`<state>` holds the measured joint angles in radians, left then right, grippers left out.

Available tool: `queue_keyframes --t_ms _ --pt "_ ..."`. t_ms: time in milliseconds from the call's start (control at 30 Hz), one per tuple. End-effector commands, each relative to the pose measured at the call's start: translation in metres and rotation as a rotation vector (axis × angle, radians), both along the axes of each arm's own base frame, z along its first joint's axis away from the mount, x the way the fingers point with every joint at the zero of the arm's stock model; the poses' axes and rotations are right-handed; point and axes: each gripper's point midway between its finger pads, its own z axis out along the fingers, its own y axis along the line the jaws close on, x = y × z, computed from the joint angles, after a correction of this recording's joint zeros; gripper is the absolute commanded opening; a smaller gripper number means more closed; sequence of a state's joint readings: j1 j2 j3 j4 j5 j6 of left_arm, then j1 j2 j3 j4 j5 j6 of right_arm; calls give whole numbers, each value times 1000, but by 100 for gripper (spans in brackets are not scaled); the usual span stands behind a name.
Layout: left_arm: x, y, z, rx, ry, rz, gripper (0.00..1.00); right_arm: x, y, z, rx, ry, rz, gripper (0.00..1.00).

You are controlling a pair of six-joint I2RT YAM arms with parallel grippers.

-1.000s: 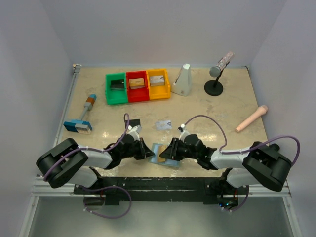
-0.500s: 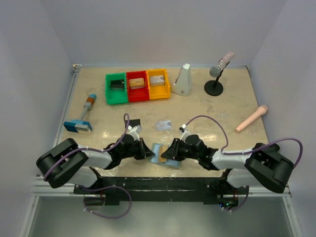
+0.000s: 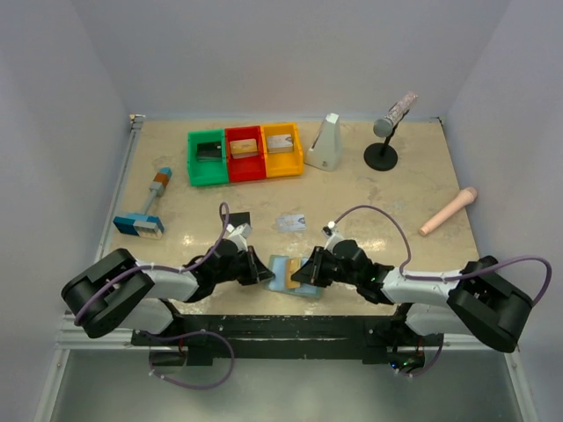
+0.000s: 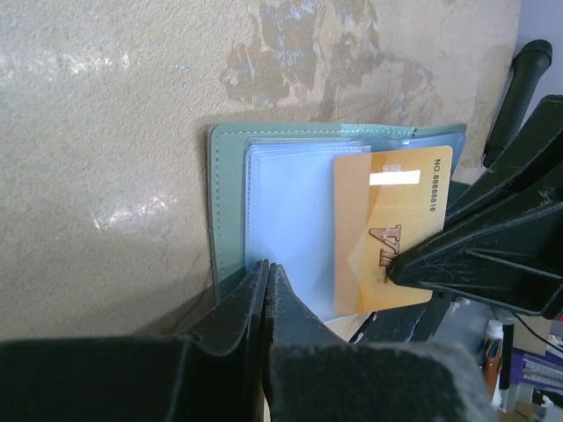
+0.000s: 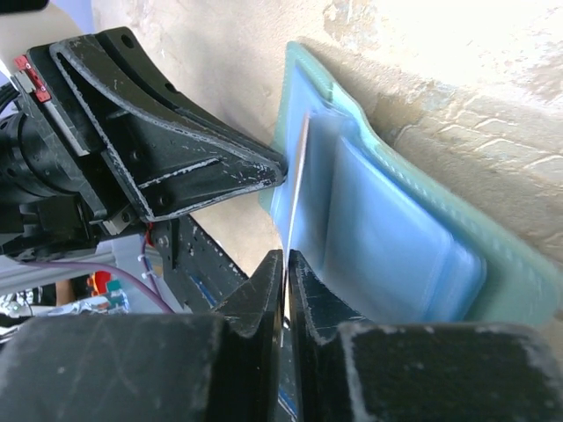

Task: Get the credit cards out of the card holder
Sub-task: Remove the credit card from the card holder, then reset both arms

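The card holder [image 3: 279,266] lies open near the table's front edge, pale blue pockets up [image 4: 290,220]. My left gripper [image 3: 262,271] is shut, its tips [image 4: 266,266] on the holder's near-left edge. My right gripper [image 3: 304,271] is shut on the orange-gold card [image 4: 387,220], which sticks partly out of a pocket. It shows edge-on in the right wrist view [image 5: 297,176], just above my right gripper's tips [image 5: 286,257]. The black card [image 3: 239,218] and the silver-grey card [image 3: 289,222] lie loose on the table behind the holder.
Green [image 3: 208,157], red [image 3: 244,152] and yellow [image 3: 282,149] bins stand at the back. A blue-headed brush [image 3: 145,211] lies at left. A white metronome-like block [image 3: 325,142], a microphone on a stand [image 3: 387,132] and a pink cylinder [image 3: 448,211] are at right.
My right gripper has closed on the orange-gold card, and its arm has shifted right. My left gripper has stayed on the holder.
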<state>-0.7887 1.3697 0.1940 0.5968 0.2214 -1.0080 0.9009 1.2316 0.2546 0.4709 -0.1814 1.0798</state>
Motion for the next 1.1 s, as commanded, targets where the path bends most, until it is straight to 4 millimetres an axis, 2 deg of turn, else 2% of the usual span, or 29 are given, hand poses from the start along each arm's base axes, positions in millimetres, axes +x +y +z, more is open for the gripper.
queue_keyframes --t_ms 0,100,400,500,600,733,867,967,1067 --pt "-10 13 -16 68 33 4 0 8 -4 9 -1 -40 -29 6" --pt "-9 11 -9 54 21 0 0 8 -9 9 -18 -38 -39 0" --pt "0 5 18 25 -31 6 0 6 -25 10 -70 -33 -61 0" --pt "5 2 32 14 -49 9 1 6 -31 18 -72 -56 -72 0" --pt "7 -3 53 -30 -80 5 15 5 -38 35 -78 -91 -71 0" --pt "8 -3 78 -78 -109 21 28 1 -45 79 -48 -202 -43 0" --pt "6 1 104 -178 -164 54 44 -8 -48 111 16 -295 8 0" --pt "-2 -1 131 -323 -246 25 49 -17 -44 119 55 -342 74 0" --pt "-10 -1 146 -359 -306 -17 50 -25 -36 117 92 -352 127 0"
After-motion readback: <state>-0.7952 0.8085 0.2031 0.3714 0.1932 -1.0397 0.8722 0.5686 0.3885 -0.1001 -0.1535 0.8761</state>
